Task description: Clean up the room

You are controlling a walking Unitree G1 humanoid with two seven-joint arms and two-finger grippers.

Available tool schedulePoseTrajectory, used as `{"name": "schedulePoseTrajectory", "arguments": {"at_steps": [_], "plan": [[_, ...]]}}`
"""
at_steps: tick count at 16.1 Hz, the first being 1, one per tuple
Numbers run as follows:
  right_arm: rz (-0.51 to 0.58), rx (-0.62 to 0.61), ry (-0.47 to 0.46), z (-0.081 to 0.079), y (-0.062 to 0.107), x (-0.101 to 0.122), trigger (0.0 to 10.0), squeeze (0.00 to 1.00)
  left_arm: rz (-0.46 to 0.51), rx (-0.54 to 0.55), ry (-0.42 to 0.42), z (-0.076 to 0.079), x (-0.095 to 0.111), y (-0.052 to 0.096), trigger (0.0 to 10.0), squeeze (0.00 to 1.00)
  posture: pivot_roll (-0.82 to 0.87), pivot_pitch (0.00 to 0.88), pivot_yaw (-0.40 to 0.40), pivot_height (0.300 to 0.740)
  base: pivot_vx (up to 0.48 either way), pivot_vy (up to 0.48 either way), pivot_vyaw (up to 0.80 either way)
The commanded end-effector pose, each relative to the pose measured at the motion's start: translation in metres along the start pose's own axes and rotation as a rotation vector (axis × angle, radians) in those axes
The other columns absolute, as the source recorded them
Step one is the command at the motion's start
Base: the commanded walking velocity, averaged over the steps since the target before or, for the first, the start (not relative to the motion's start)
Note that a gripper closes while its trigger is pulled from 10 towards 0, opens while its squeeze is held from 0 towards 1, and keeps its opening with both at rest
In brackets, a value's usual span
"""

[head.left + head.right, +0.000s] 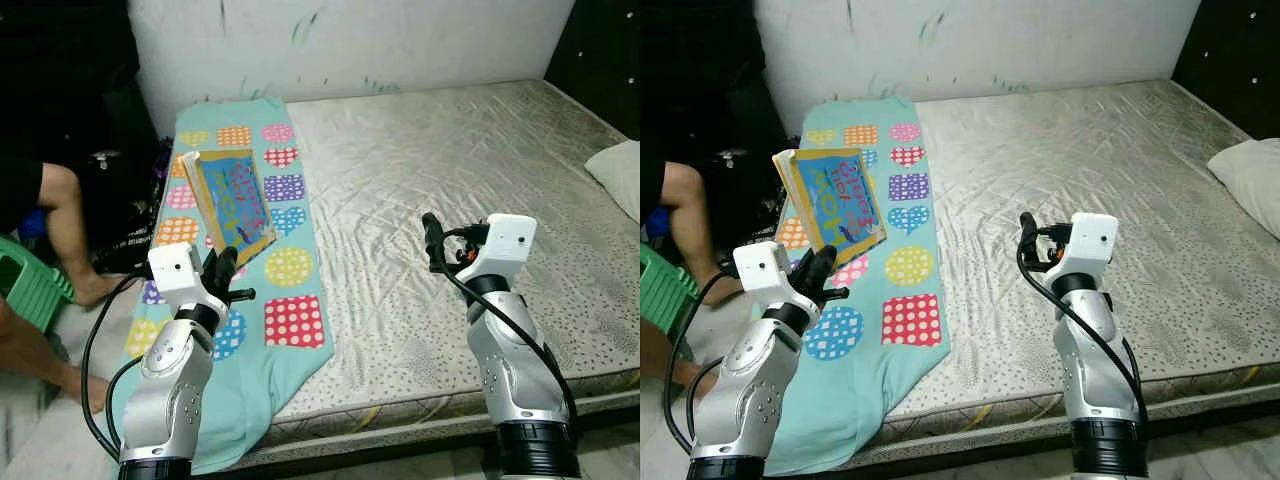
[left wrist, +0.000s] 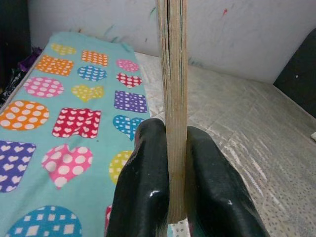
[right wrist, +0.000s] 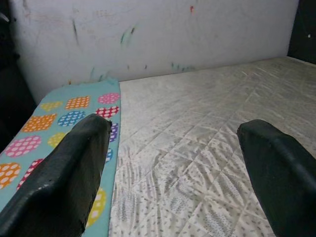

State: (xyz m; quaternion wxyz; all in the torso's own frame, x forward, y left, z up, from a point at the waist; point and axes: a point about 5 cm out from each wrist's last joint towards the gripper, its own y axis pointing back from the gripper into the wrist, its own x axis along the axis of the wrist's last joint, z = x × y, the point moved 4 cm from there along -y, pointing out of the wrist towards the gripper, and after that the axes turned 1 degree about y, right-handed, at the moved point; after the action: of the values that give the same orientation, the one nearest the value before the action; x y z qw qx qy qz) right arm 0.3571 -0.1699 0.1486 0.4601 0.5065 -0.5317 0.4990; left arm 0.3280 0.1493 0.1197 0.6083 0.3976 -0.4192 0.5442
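A thin blue and yellow picture book [image 1: 228,198] is held upright above the teal patterned blanket [image 1: 290,320] on the bed's left side. My left gripper [image 1: 224,268] is shut on the book's lower edge; in the left wrist view the book's page edge [image 2: 174,98] stands between the two black fingers [image 2: 143,187]. My right gripper [image 1: 434,240] hovers over the bare mattress [image 1: 440,150] near its middle, fingers [image 3: 64,177] spread wide open with nothing between them.
A person's bare leg [image 1: 70,230] and a green stool [image 1: 28,285] are at the left beside the bed. A white pillow [image 1: 620,175] lies at the bed's right edge. A scuffed white wall [image 1: 350,40] runs behind the bed.
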Motion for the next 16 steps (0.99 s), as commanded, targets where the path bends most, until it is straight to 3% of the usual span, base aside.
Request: {"name": "schedulePoseTrajectory", "arguments": {"at_steps": [1, 6, 12, 16], "plan": [[0.009, 0.010, 0.001, -0.0024, -0.0002, 0.0012, 10.0, 0.00, 0.039, -0.012, -0.010, 0.0009, 0.0088, -0.0018, 10.0, 0.00, -0.06, 0.000, 0.046, 0.740, 0.000, 0.000, 0.00], [0.008, 0.022, 0.032, -0.0037, 0.0003, 0.0009, 10.0, 0.00, 0.034, -0.017, 0.002, 0.0043, 0.0070, -0.0016, 10.0, 0.00, -0.06, 0.000, 0.045, 0.740, 0.000, 0.000, 0.00], [0.005, 0.021, 0.039, -0.0030, -0.0001, -0.0002, 10.0, 0.00, 0.033, -0.019, 0.009, 0.0048, 0.0070, -0.0023, 10.0, 0.00, -0.06, 0.000, 0.043, 0.740, 0.000, -0.309, 0.00], [0.007, 0.021, 0.037, -0.0027, -0.0005, 0.0000, 10.0, 0.00, 0.030, -0.020, 0.013, 0.0062, 0.0057, -0.0015, 10.0, 0.00, -0.06, 0.000, 0.041, 0.740, 0.000, -0.332, 0.34]]}}
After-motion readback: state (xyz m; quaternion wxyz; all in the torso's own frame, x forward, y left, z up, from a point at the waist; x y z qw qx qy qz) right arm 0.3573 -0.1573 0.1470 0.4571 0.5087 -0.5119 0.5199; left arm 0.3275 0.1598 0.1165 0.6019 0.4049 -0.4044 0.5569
